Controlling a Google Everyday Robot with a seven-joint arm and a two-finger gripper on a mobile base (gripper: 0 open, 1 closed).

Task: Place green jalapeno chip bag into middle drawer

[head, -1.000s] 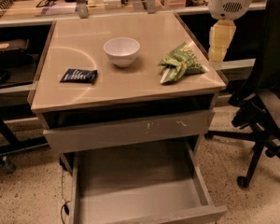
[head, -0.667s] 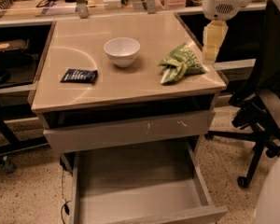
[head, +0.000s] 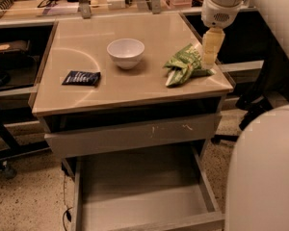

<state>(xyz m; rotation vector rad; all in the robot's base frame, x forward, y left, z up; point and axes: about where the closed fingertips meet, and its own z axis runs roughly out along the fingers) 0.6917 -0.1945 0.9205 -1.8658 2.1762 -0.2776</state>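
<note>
The green jalapeno chip bag lies crinkled on the right side of the beige cabinet top, close to the right edge. My gripper hangs pointing down from the white arm, just above and right of the bag's far end, at the cabinet's right edge. The middle drawer is pulled out wide below the cabinet, its grey-beige floor bare.
A white bowl stands mid-top and a flat dark-blue packet lies at the left. A drawer front with pale scratch marks sits slightly open above the middle drawer. My white arm body fills the lower right. Cluttered desks stand behind and left.
My gripper has moved left and down toward the right end of the chip bag. My white arm body has come into view at the lower right. The bag has not moved.
</note>
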